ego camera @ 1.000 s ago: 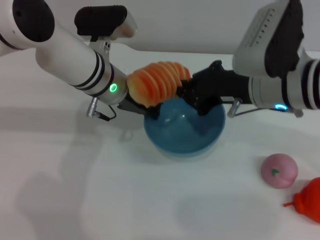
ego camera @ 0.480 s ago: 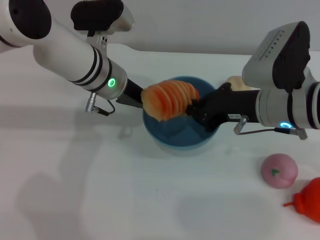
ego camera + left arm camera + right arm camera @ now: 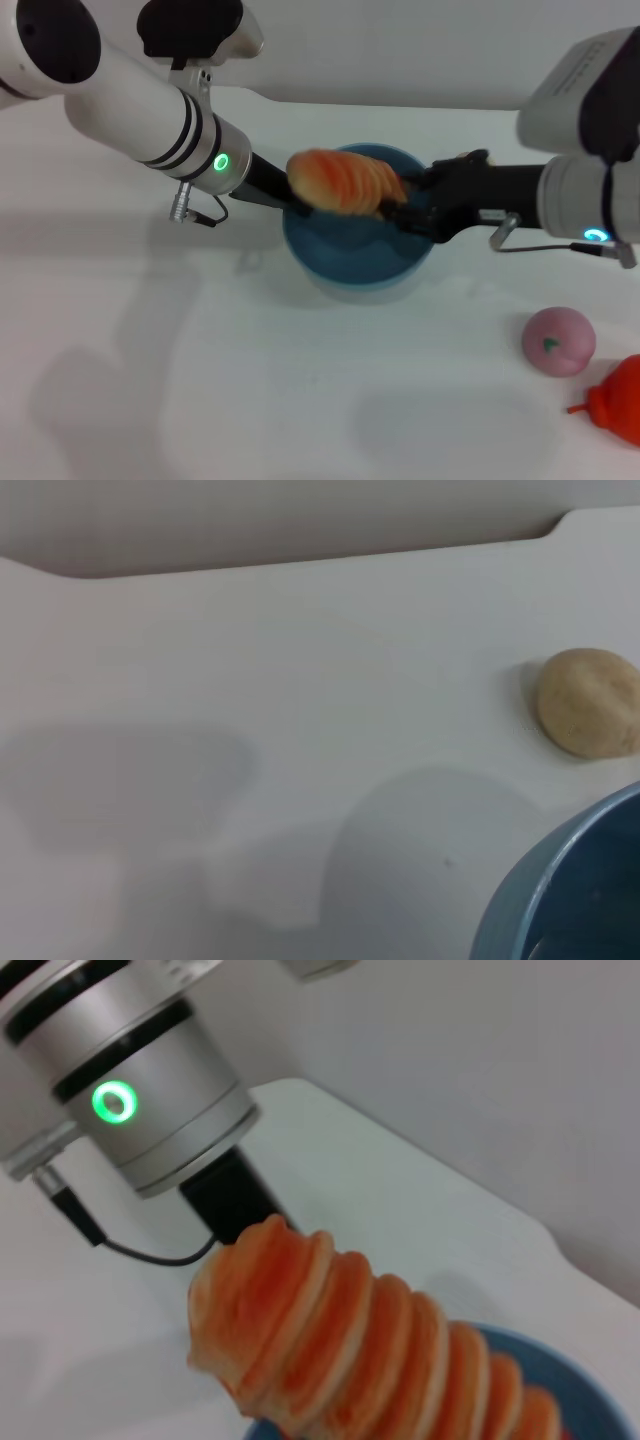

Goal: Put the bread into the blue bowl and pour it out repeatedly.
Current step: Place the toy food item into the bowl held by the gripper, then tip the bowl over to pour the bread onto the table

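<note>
Right gripper (image 3: 400,208) opening on the long orange-and-cream ridged bread (image 3: 345,182), above the round light-blue plastic bowl (image 3: 355,265); release under way. Left gripper (image 3: 290,200) at the bowl's rim: closure cannot be determined.

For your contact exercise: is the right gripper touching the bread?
Touching. In the head view the right gripper is opening on one end of the bread, above the blue bowl.

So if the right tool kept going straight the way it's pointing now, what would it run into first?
The right tool is releasing the bread over the blue bowl and points toward the left tool at the bowl's opposite rim. The bread would likely hit that first, though depth is unclear.
</note>
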Motion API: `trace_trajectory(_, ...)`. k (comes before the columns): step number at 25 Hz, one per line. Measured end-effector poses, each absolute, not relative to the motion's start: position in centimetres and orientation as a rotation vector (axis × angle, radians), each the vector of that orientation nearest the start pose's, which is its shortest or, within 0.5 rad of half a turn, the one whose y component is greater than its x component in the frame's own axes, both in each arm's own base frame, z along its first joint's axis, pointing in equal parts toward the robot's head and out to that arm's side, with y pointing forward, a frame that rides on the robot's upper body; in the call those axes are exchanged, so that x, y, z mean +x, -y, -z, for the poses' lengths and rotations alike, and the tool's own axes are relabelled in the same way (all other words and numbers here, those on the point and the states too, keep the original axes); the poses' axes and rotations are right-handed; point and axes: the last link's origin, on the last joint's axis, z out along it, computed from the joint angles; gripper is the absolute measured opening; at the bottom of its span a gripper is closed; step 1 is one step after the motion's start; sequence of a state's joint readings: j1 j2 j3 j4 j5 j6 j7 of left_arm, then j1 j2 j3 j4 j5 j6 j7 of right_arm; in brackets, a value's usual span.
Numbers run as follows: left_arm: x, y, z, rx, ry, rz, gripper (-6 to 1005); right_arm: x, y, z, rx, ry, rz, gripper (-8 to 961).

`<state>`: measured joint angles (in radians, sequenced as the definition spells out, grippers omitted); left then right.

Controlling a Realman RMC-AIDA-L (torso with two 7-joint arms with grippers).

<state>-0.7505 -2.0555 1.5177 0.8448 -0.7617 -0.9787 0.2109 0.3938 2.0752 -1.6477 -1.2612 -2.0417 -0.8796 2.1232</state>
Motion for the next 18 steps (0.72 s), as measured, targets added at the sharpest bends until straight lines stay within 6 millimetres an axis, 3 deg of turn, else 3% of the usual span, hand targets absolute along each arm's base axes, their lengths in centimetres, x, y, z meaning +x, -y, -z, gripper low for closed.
trace_trajectory(6, -20.0, -40.6, 6.4, -2.248, 1.419, -0.101, -1, 16.7, -35.4, 4.1, -2.587, -0.532, -0.256, 428)
trace_trajectory(11, -19.9, -41.0, 6.3, -2.25, 1.377, -0.079, -1, 17.7, -35.7, 2.0, -2.503, -0.582, -0.302, 458)
trace_trajectory(18, -18.6, -41.4, 8.0, -2.297, 1.172, -0.054, -2, 22.4, -36.4, -2.7, -2.231, -0.951, -0.613, 458)
